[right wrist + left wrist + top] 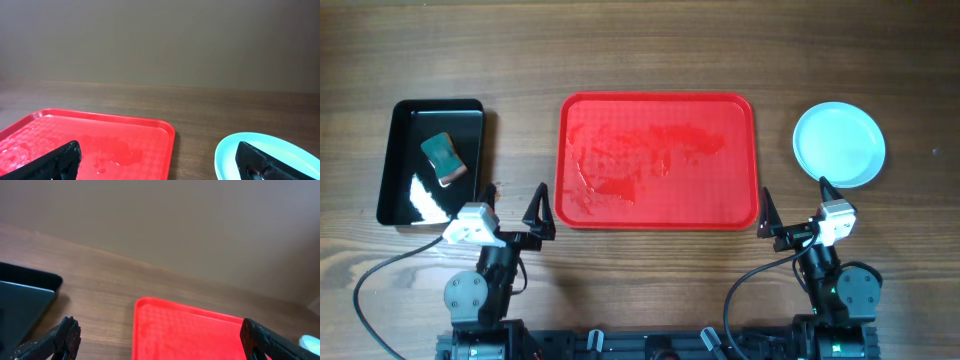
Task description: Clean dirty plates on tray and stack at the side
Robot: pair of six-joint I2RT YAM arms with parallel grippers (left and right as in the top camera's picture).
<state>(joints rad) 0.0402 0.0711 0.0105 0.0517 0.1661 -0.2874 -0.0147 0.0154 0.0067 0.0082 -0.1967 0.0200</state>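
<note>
From above, the plates (839,145) at the right look like one disc, so how many lie stacked cannot be told, and the green block (443,158) in the black tray (392,165) looks like a sponge. The left wrist view cuts the black tray at its left edge and the red tray (185,330) at the bottom; the right wrist view cuts the red tray and plates at the bottom.

Red tray (720,200) lies centred, wet-streaked — pale mint plate (839,145) sits flat to its right.
</note>
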